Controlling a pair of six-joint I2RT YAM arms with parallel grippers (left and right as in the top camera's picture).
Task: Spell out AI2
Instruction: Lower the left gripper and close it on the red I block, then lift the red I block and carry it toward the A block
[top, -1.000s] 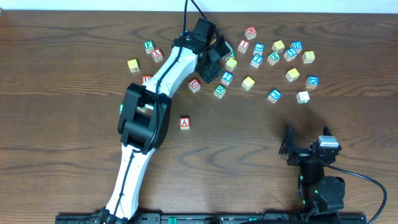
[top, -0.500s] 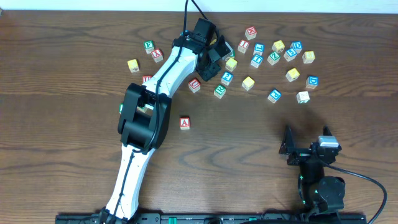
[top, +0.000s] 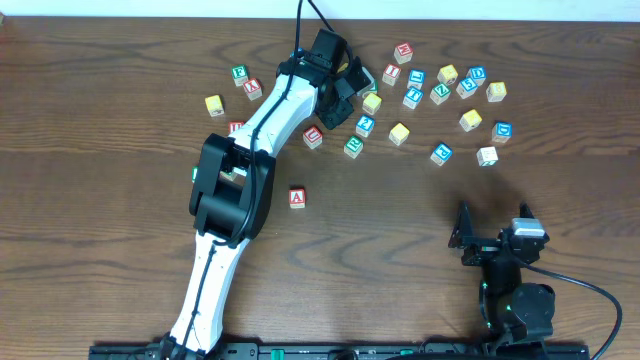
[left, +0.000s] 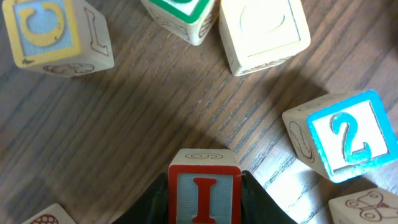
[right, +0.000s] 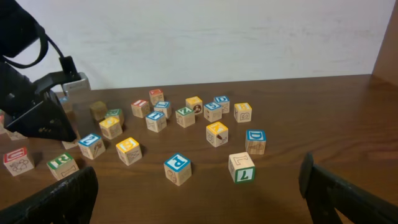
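My left gripper (top: 343, 97) is among the scattered blocks at the back of the table. It is closing at a red-framed block with a red letter I (left: 204, 194), which sits on the wood. A blue 2 block (left: 347, 137) lies to the right of it, and also shows in the overhead view (top: 365, 124). A red A block (top: 297, 197) stands alone in the middle of the table, in front of the cluster. My right gripper (top: 492, 236) rests open and empty at the front right, and its fingers frame the right wrist view (right: 199, 199).
Several letter blocks lie scattered at the back right (top: 447, 74) and a few at the back left (top: 240, 74). A yellow C block (left: 53, 31), a green block (left: 183, 15) and a cream block (left: 264, 28) lie close ahead of the left gripper.
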